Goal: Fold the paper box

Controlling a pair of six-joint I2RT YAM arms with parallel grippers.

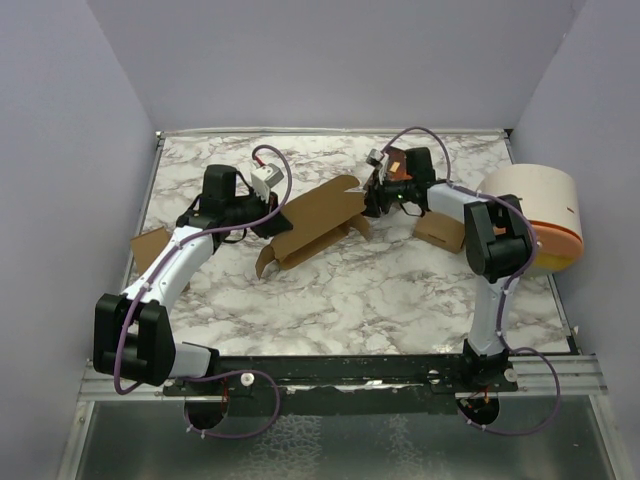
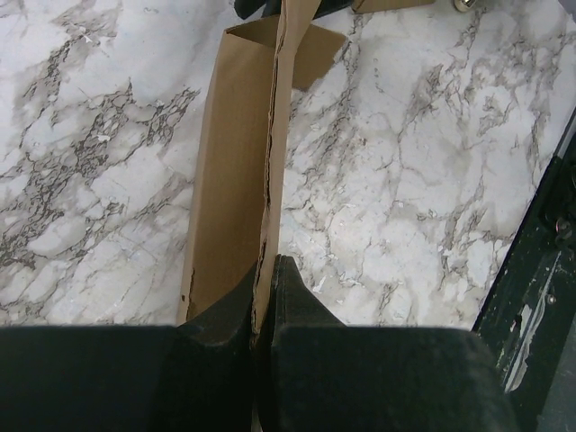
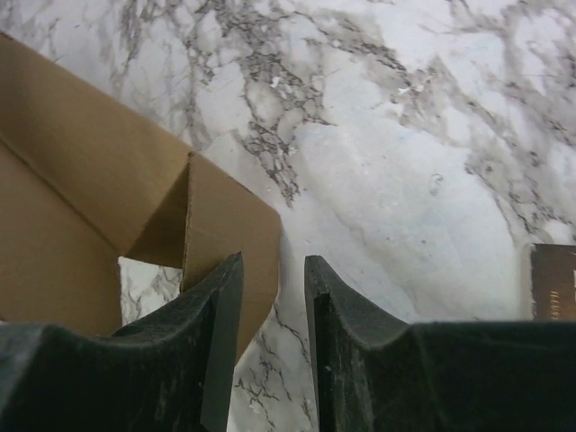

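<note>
While a partly folded cardboard box (image 1: 315,222) lies just toward 12 o'clock of the middle of a white, grey-veined marble counter (image 1: 400,290), two robot arms reach in on it from 6 o'clock, seen from above. The box is plain tan and runs slantwise from about 8 o'clock up to 1 o'clock.

The left fingers (image 1: 272,222) meet the box at its 9 o'clock end. The right fingers (image 1: 373,203) sit at its 2 o'clock end. A round white drum (image 1: 535,215) with an orange band stands at 3 o'clock, well apart from the box. A tan cardboard scrap (image 1: 150,243) lies at 9 o'clock, partly under the left arm.

From the left wrist, the left fingers (image 2: 286,283) are pinched tight on a thin wall of the box (image 2: 229,171) that stands on edge. The wall runs away toward 12 o'clock, with a flat panel on its 9 o'clock side and a ragged crease between them.

From the right wrist, the right fingers (image 3: 232,279) stand a narrow way apart and grip nothing. A creased flap of the box (image 3: 90,198) fills the 9 o'clock side, and its rounded corner reaches below the gap. A dark reddish-brown booklet (image 3: 552,281) shows at the 3 o'clock edge, its print too blurred to read.
</note>
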